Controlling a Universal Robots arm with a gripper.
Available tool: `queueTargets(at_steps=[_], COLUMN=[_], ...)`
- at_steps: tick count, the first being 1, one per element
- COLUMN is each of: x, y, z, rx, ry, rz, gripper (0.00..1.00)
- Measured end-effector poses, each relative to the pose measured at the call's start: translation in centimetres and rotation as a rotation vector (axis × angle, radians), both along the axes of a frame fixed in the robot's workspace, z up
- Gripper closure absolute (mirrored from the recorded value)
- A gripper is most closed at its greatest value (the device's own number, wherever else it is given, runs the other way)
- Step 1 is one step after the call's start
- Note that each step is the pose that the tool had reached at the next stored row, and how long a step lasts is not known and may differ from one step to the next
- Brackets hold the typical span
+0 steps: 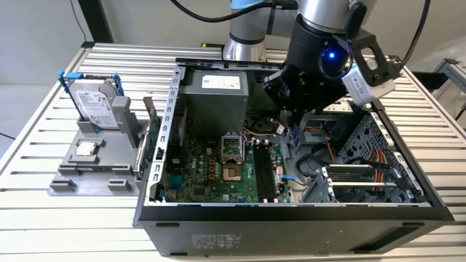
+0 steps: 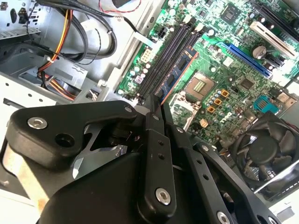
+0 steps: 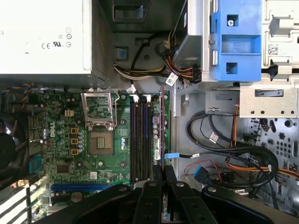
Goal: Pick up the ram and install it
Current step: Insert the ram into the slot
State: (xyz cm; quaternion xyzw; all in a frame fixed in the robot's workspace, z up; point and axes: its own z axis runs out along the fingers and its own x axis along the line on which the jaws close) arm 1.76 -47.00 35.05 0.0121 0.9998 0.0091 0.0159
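Note:
My gripper (image 1: 285, 117) hangs inside the open computer case (image 1: 291, 215), above the motherboard (image 1: 211, 174). In both wrist views its black fingers are shut on the middle of the ram (image 3: 162, 126), a thin dark stick seen edge-on. The second wrist view shows the ram's (image 2: 180, 70) flat side with a blue label, reaching out from the gripper (image 2: 159, 101). It runs parallel to the long black memory slots (image 3: 140, 140), at the slot row's outer side near the board's edge. It does not sit in a slot. The gripper (image 3: 162, 169) stands higher than the slots.
Left of the case, a grey fixture (image 1: 69, 180) carries a silver hard drive (image 1: 98, 103) in a blue bracket and a small square processor chip (image 1: 87, 147). Inside are the power supply (image 3: 44, 35), empty processor socket (image 3: 100, 140), fan (image 2: 266, 149), cable bundles (image 3: 224, 154) and blue drive bay (image 3: 236, 39).

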Motion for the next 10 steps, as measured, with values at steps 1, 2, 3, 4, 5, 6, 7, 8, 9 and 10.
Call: queueTargets(at_steps=[1,2,3,4,5,6,7,8,9,10], x=[0.0,0.0,0.0,0.0,0.0,0.0,0.0,0.0,0.0,0.0], y=[0.0,0.0,0.0,0.0,0.0,0.0,0.0,0.0,0.0,0.0], z=[-0.04,-0.09,-0.15,-0.21,-0.27,-0.33,-0.39,-0.45,-0.51,-0.57], rx=[-0.0002,-0.0003,-0.0002,-0.0002,-0.0003,-0.0003,-0.0003,-0.0003,-0.0003,-0.0004], ry=[0.0001,0.0001,0.0001,0.0001,0.0001,0.0001,0.0001,0.0001,0.0001,0.0001], rz=[0.0,0.0,0.0,0.0,0.0,0.0,0.0,0.0,0.0,0.0], gripper=[1.0,1.0,1.0,1.0,1.0,1.0,1.0,1.0,1.0,1.0])
